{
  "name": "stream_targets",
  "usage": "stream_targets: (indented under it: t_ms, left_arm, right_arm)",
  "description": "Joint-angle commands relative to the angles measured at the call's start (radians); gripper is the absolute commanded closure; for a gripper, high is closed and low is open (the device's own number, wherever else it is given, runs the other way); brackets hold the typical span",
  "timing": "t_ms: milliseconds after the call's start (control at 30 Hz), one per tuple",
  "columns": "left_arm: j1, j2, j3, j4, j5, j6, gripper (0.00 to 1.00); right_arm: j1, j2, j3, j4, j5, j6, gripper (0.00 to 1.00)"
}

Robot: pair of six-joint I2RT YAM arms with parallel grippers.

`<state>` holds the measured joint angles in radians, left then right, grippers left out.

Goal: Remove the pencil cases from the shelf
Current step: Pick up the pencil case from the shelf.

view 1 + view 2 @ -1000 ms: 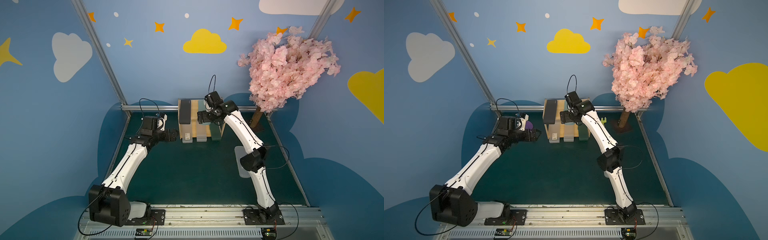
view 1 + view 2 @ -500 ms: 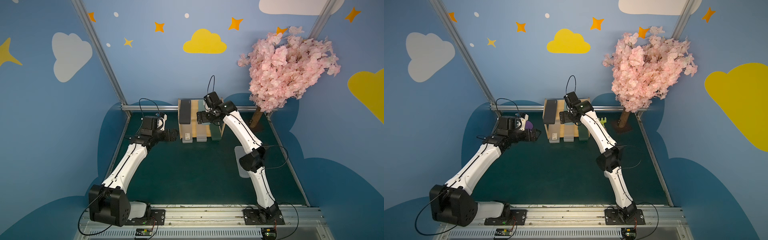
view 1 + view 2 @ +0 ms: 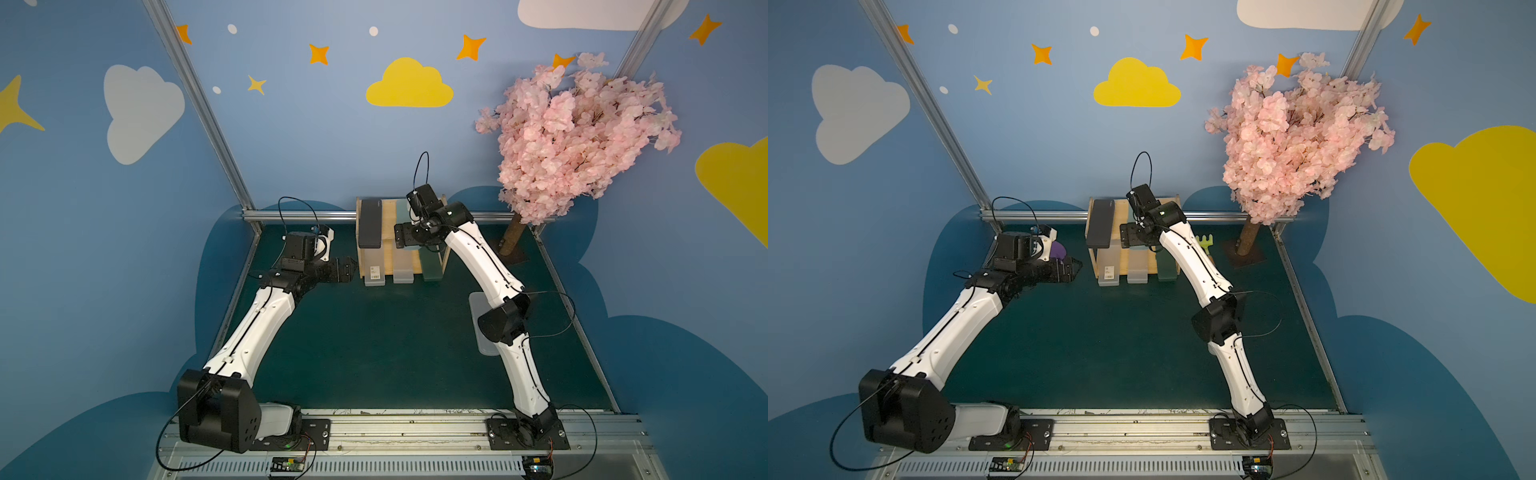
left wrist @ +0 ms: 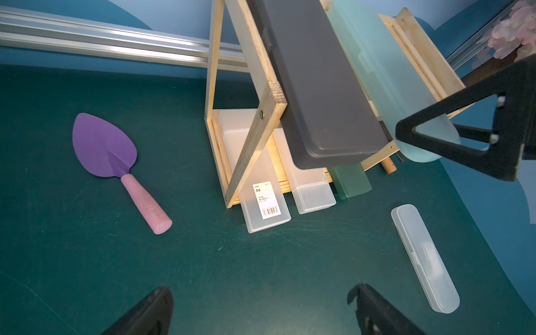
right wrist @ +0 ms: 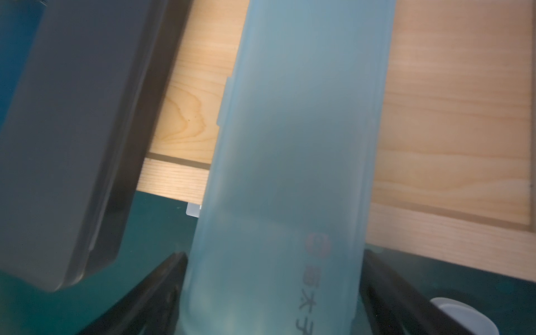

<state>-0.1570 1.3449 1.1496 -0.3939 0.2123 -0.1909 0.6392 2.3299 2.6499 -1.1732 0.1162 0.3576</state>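
So the right gripper (image 5: 272,253) is up at the top tray of the small light-wood two-tier shelf (image 3: 388,226), jaws still open around the frosted teal-blue round-ended plastic pencil case (image 5: 290,145). The fingers sit either side of the case's long edges near its front end. They're only starting to close, so I wouldn't call that a grip yet. That end sticks out past the tray's front lip and the rest lies on the wood. Just beside it on the same tray is the flat black plastic pencil case (image 4: 324,87), also overhanging the front. In the right wrist view there's a strip of bare wood between the two.

The left gripper (image 4: 261,313) hangs wide open over the dark green mat (image 4: 203,261) just beside the shelf, nothing between its fingers.

The lower tier has three cases side by side, poking out the front:
- a frosted grey box with a barcode label (image 4: 261,203)
- a second frosted grey box (image 4: 310,188)
- a dark green slim box (image 4: 351,182)

A clear round-ended plastic case (image 4: 425,258) lies off the shelf on the mat, near the right arm. A purple toy trowel with a pink handle (image 4: 107,148) lies on the mat on the left arm's side. A green toy rake (image 3: 1204,241) sits past the shelf's other side.
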Motion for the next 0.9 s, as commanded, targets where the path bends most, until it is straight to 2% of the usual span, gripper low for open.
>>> stream_targets:
  t_ms: [0,300,567,733,867]
  left_arm:
    - [0.004,0.003,-0.014,0.014,0.013,-0.007,0.00]
    - [0.005,-0.001,-0.016,0.012,0.013,-0.008,0.00]
    - [0.007,-0.009,-0.016,0.010,0.013,-0.008,0.00]
    - [0.006,-0.009,-0.019,0.011,0.013,-0.010,0.00]
    - [0.007,-0.012,-0.017,0.012,0.012,-0.010,0.00]
  right_arm:
    - [0.007,0.006,0.025,-0.023,0.017,0.010,0.14]
    - [0.003,-0.013,0.025,-0.037,0.029,0.018,0.31]
    - [0.004,-0.091,0.000,-0.038,0.034,0.014,0.33]
    - [0.010,-0.218,-0.124,0.001,0.022,0.002,0.33]
    - [0.016,-0.356,-0.307,0.060,0.011,0.003,0.34]
